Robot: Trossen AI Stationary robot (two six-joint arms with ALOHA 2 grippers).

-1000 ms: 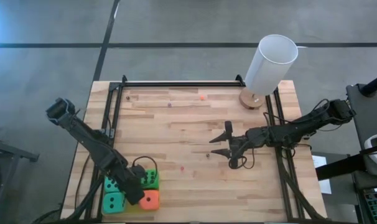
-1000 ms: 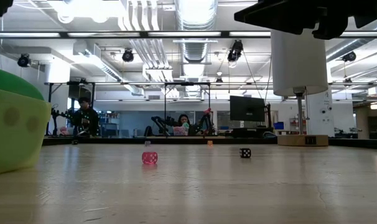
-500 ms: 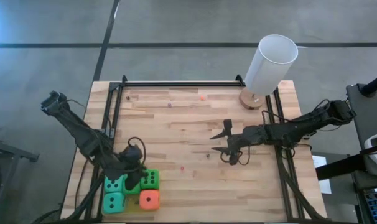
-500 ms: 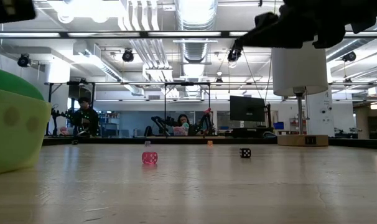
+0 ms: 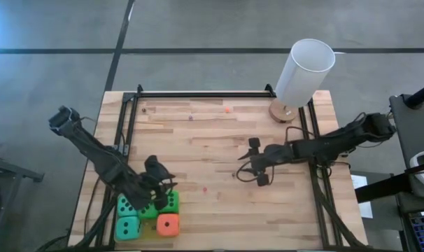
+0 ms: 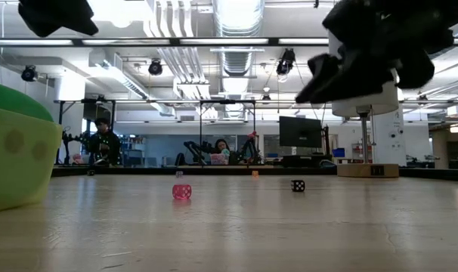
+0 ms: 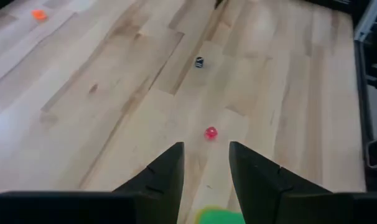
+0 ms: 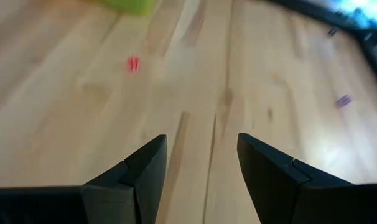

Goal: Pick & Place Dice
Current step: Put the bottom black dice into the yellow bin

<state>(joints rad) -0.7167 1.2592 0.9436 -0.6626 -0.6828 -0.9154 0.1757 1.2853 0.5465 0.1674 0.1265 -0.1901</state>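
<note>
Meanwhile the left gripper [image 5: 159, 183] had risen off the cluster of soft green, teal and orange-red dice [image 5: 148, 215] at the wooden table's [image 5: 198, 147] near-left corner, fingers narrow and empty; the right gripper [image 5: 248, 162] hovered mid-table, spread wide, so picking remained ahead.

Counted: two teal soft cubes [image 5: 128, 227], two green soft cubes [image 5: 169, 203], one orange-red soft cube [image 5: 168, 225], four tiny dice [image 5: 204, 189], one white cylinder [image 5: 306, 70].
</note>
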